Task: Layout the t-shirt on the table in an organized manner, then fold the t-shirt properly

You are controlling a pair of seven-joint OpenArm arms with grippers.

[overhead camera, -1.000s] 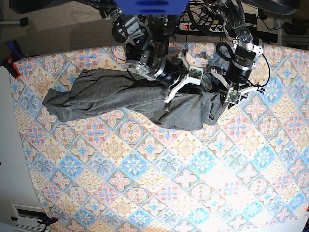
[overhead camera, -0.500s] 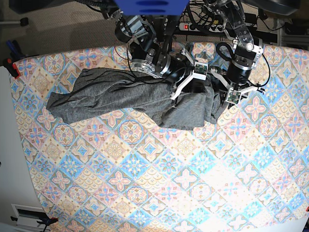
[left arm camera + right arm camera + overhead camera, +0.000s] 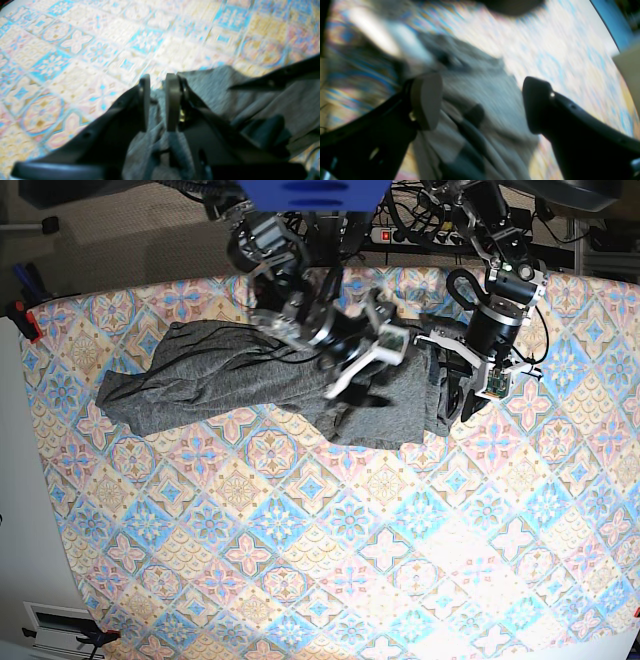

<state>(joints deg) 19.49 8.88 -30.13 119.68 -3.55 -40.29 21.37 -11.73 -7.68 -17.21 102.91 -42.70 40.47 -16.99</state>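
Grey shirt [image 3: 250, 375] bunched on surface [image 3: 330, 560]. Left fingers [image 3: 172, 100] nearly closed above its edge, empty; right fingers [image 3: 427, 100] released above it. Advise regrasping opposite edges, spreading taut.

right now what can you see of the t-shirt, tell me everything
The t-shirt is plain heathered dark grey, thin soft jersey, no print. It lies crumpled and bunched lengthwise on the far part of the table, not spread flat. The left gripper hovers above one end with nearly closed, empty fingers. The right gripper hangs open above the middle, holding nothing.
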